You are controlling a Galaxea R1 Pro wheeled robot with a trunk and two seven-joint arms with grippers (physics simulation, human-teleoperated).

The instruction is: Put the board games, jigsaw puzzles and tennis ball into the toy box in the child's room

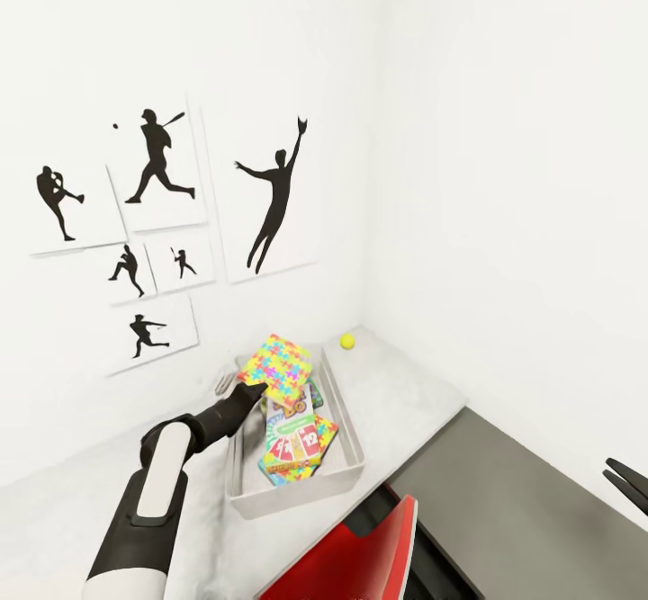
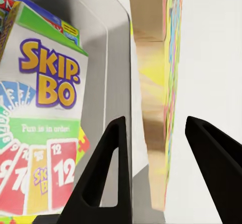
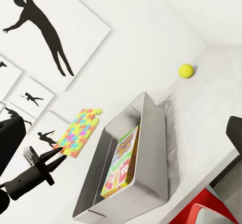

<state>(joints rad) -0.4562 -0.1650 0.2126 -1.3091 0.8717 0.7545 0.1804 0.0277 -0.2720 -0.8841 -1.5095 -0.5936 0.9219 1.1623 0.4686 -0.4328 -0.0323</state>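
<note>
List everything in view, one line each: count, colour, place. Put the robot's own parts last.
toy box: one, grey, on the table near the wall.
jigsaw puzzle: one, multicoloured, held over the toy box's far end by the left gripper.
Skip-Bo game box: one, green, white and red, lying inside the toy box.
other boxes in the toy box: colourful, partly hidden under the Skip-Bo box; count unclear.
tennis ball: one, yellow, on the table in the corner, beyond the toy box.
table: one, light grey, against the walls.
silhouette posters: six, black on white, on the wall.
chair: one, red, at the table's near edge.
left gripper: black, closed on the puzzle's edge.
right gripper: black, fingers apart, at the head view's right edge.
</note>
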